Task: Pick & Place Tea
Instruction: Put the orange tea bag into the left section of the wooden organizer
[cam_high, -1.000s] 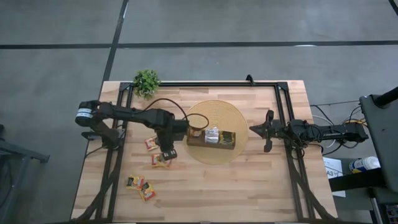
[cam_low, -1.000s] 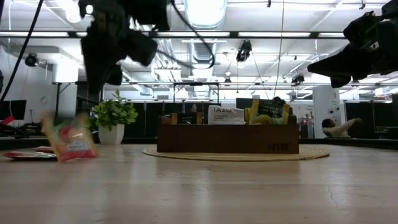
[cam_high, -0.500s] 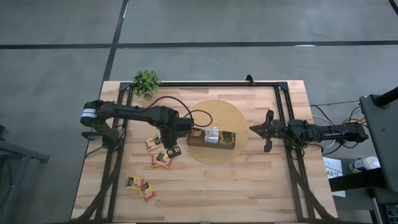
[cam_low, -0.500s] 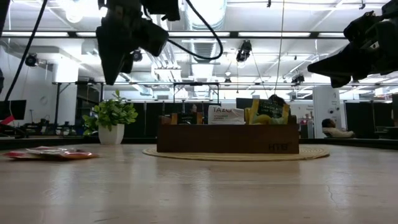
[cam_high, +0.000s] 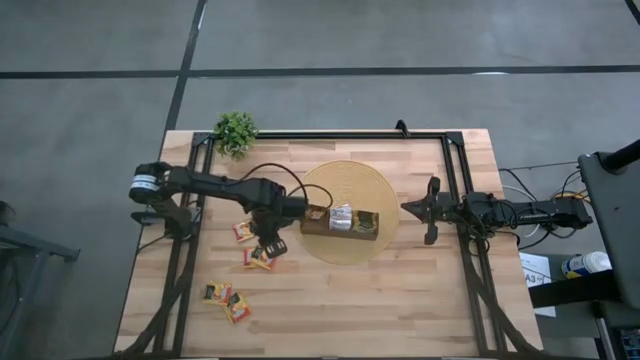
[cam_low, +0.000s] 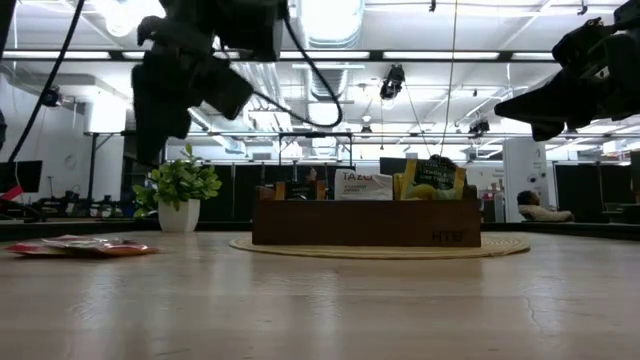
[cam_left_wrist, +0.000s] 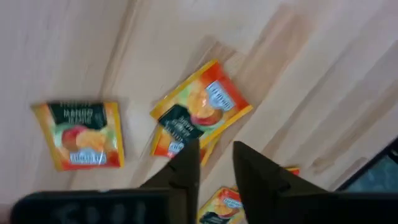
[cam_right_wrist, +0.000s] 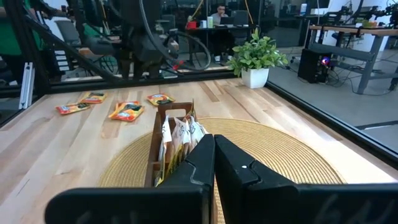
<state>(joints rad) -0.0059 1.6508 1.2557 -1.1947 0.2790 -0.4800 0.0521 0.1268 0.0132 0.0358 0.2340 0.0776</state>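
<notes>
The left gripper (cam_high: 270, 243) hangs over the worktop (cam_high: 400, 300) just off the left end of the wooden box (cam_high: 340, 222), directly above a pair of loose tea sachets (cam_high: 259, 257). In the left wrist view its two fingers (cam_left_wrist: 186, 165) stand a little apart with a narrow gap between them, nothing held, pointing down at an orange-yellow sachet (cam_left_wrist: 200, 113) that lies on the wood — another one (cam_left_wrist: 81, 132) lies partly under it.

More sachets are spread over the left half of the worktop: one (cam_high: 243, 231) just beside the gripper toward the left edge, and a small group (cam_high: 227, 299) nearer the front left corner. Inside the box, which sits on a round woven mat (cam_high: 345, 212) at mid-worktop, several sachets (cam_high: 343, 215) stand upright in the compartments; the low view shows white and green-yellow ones (cam_low: 430, 178) sticking up above its rim.

The right gripper (cam_high: 408, 208) waits above the right side of the worktop, beyond the mat's right edge, facing the box, its jaws pressed together and empty.

A potted plant (cam_high: 236, 131) stands at the back left corner.
</notes>
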